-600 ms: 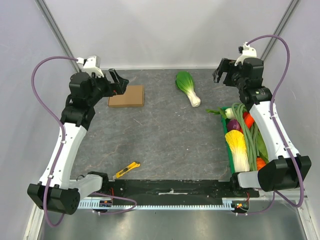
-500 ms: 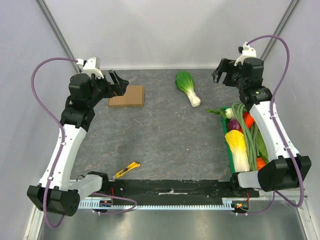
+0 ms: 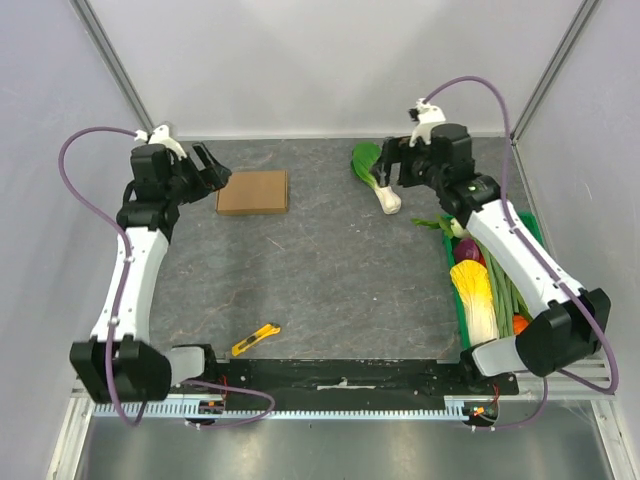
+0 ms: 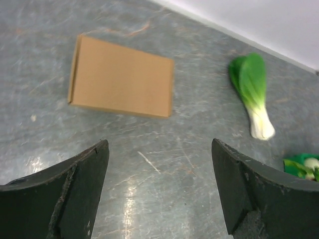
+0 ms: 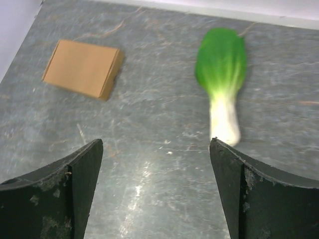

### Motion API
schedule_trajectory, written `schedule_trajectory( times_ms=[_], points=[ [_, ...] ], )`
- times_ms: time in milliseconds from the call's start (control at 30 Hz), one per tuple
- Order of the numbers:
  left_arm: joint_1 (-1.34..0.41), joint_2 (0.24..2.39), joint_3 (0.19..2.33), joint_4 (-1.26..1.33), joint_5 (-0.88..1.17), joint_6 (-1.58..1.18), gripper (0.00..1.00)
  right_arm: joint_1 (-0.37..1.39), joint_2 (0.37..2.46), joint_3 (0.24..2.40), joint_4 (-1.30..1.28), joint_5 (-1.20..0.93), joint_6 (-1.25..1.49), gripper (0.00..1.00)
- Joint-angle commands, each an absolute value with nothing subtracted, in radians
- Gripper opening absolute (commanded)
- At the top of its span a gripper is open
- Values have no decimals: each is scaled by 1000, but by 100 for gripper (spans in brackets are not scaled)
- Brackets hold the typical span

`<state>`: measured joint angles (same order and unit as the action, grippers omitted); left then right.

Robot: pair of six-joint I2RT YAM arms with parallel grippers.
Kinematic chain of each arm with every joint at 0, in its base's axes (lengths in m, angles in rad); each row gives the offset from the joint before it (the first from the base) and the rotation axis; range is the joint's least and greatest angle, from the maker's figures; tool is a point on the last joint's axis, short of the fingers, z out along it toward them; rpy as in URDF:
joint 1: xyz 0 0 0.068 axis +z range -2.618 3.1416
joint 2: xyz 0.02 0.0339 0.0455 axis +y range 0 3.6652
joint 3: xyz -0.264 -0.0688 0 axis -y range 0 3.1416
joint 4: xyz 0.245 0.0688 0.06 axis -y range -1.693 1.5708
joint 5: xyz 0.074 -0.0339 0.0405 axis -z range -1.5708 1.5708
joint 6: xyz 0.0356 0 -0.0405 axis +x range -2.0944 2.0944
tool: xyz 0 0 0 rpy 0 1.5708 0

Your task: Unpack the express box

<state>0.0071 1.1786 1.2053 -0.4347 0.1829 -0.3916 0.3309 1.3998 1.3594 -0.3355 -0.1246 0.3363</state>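
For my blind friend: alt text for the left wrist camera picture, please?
A closed brown cardboard box lies flat on a grey table, a bok choy to its right. The left end effector, open, frames the bottom edge.

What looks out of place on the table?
The bok choy lies loose on the table, close to the other vegetables packed in the green crate. Nothing looks spilled or broken.

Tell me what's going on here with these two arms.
Two robot arms are moving over the table, where the express box lies shut, untouched. The left gripper hangs open just left of it; the right gripper, also open, hangs by the bok choy. Neither gripper holds anything. A yellow utility knife lies near the front edge.
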Motion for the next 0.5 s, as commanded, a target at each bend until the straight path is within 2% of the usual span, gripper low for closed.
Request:
schedule_trajectory(
  times_ms=[0,233,467],
  points=[
    [121,1288,1256,-497,233,-531,88,409,1445,1374,-302,-140,330,94],
    [219,1541,1295,-310,293,-652,88,482,1485,1307,-272,-130,376,91],
    [221,1862,1410,-43,422,-664,79,512,1486,1250,-256,-104,376,90]
  ],
)
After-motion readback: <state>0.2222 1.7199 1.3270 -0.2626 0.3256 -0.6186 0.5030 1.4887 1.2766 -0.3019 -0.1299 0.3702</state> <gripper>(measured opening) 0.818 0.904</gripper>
